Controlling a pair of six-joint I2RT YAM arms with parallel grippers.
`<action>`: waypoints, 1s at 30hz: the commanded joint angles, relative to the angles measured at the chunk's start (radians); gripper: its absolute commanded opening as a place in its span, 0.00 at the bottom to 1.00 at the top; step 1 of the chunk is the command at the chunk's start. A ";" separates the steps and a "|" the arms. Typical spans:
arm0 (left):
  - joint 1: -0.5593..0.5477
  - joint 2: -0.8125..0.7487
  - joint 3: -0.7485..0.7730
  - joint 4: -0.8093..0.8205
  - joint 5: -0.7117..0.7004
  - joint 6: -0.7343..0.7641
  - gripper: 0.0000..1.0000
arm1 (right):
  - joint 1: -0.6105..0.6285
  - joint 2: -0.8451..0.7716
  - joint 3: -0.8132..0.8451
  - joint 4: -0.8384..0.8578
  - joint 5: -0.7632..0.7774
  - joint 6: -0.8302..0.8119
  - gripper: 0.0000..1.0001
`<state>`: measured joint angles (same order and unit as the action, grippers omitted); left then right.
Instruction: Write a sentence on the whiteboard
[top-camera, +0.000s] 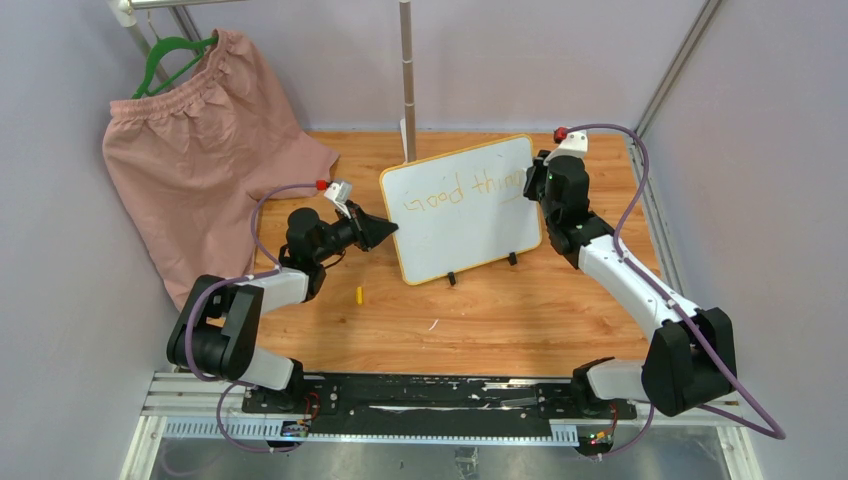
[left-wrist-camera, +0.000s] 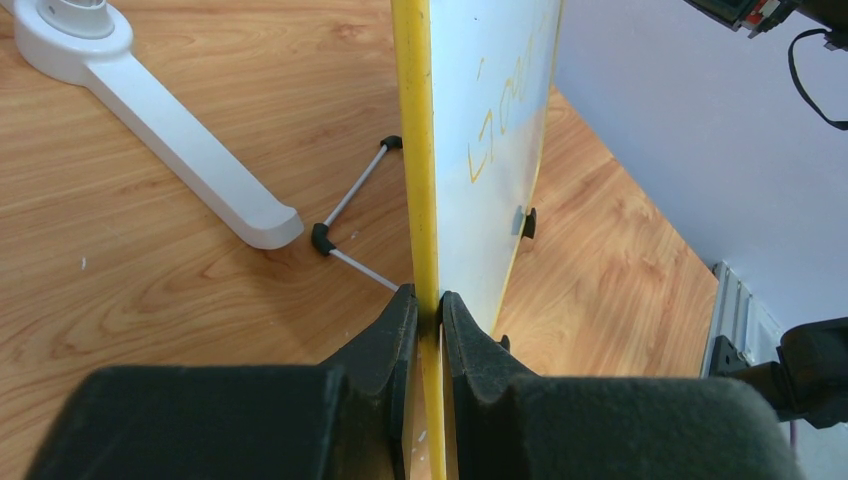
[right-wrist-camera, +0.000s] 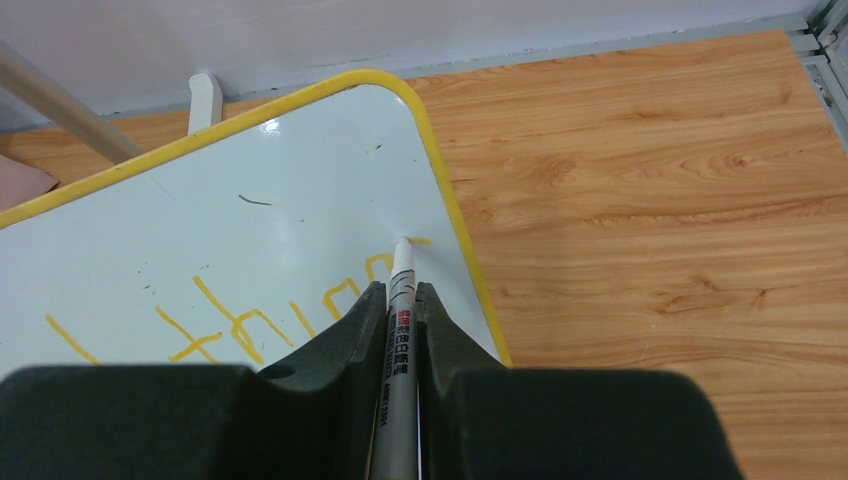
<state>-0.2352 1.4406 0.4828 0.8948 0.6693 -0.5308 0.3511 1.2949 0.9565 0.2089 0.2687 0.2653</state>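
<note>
The whiteboard (top-camera: 462, 210), white with a yellow-orange frame, stands tilted on two black clip feet mid-table. My left gripper (top-camera: 385, 230) is shut on its left edge; the left wrist view shows the frame (left-wrist-camera: 415, 150) pinched between the pads. My right gripper (top-camera: 533, 187) is shut on a grey-white marker (right-wrist-camera: 398, 330), whose tip touches the board near its right edge (right-wrist-camera: 404, 243). The sentence (top-camera: 462, 192) so reads "Good thing" in yellow-orange, one line; the right wrist view shows "thin" (right-wrist-camera: 250, 320) plus a fresh stroke at the tip.
A small yellow marker cap (top-camera: 359, 294) lies on the wooden table (top-camera: 500, 320) in front of the left arm. Pink shorts (top-camera: 190, 150) hang on a green hanger at the back left. A white stand foot (left-wrist-camera: 170, 130) and pole (top-camera: 407, 70) sit behind the board.
</note>
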 joint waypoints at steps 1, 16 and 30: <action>-0.010 -0.019 0.022 0.007 -0.002 0.031 0.00 | -0.012 -0.016 -0.012 -0.021 -0.019 0.012 0.00; -0.013 -0.028 0.021 0.007 -0.002 0.031 0.00 | -0.014 -0.033 -0.048 -0.049 0.021 0.000 0.00; -0.013 -0.026 0.020 0.007 -0.002 0.034 0.00 | -0.040 -0.029 -0.041 -0.049 0.061 -0.002 0.00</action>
<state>-0.2382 1.4311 0.4835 0.8879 0.6693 -0.5304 0.3271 1.2739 0.9207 0.1612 0.3092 0.2657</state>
